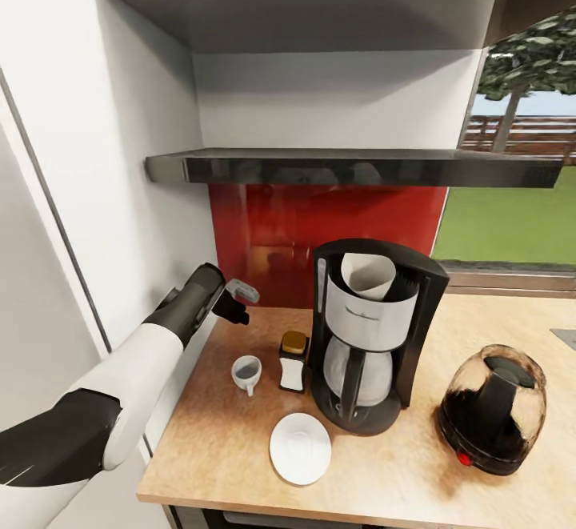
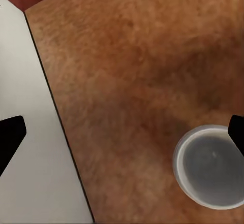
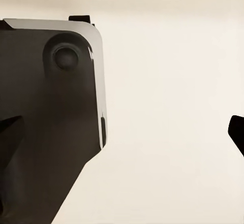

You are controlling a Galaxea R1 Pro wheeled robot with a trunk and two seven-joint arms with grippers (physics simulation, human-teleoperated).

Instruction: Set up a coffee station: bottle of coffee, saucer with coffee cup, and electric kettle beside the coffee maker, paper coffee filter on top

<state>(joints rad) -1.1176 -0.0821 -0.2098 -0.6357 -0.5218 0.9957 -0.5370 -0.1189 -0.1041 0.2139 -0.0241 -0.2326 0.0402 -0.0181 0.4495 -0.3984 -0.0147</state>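
Saucer [image 1: 300,448] nearest, white, flat on wood desk [image 1: 216,449] by front edge, just in front of coffee maker [image 1: 372,333]. Kettle [image 1: 492,407] to the right of maker, near it, upright. Coffee cup [image 1: 246,373] stands on desk left of coffee bottle [image 1: 293,361], apart from saucer, not on it. Bottle upright, just beside maker's left side. Paper filter [image 1: 370,274] sits in top of maker. L gripper [image 1: 238,302] hovers above desk back-left corner, near wall, above and behind cup; fingers [image 2: 11,132] spread wide, holding nothing; cup [image 2: 212,166] below in wrist view. R fingers [image 3: 236,130] wide apart too, nothing btw them, dark rounded panel [image 3: 56,107] beside.
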